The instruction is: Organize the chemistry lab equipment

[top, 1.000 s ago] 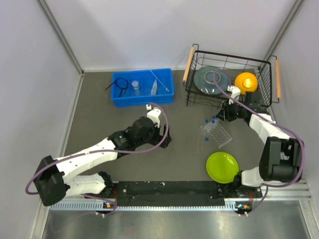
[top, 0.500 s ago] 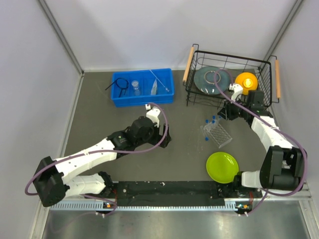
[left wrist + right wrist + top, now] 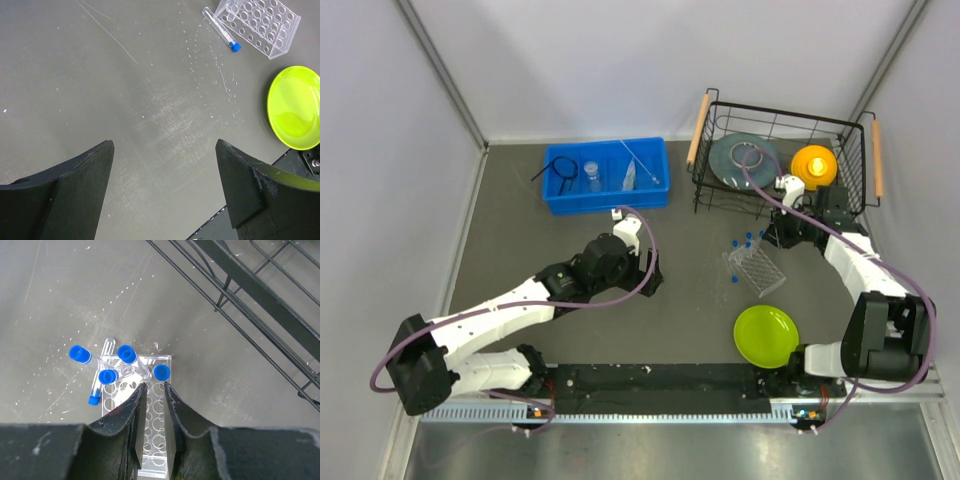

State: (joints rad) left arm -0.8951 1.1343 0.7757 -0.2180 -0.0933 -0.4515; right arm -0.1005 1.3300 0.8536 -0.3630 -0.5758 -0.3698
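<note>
- Dark grey table [image 3: 520,240], pale walls on three sides
- The blue bin [image 3: 607,207] at the back holds the black ring on a rod [image 3: 563,166], small clear jar [image 3: 593,178] and clear packet [image 3: 631,178]
- The wire basket [image 3: 700,185] holds a grey dish [image 3: 730,158] and orange bowl [image 3: 813,162]
- The tube rack [image 3: 757,268] sits just in front of the basket, with blue-capped tubes [image 3: 102,380] in and beside it
- Your right gripper [image 3: 153,387] hangs over the rack, jaws nearly together; you cannot tell whether a tube is pinched
- Your left gripper [image 3: 164,145] gapes wide and empty
</note>
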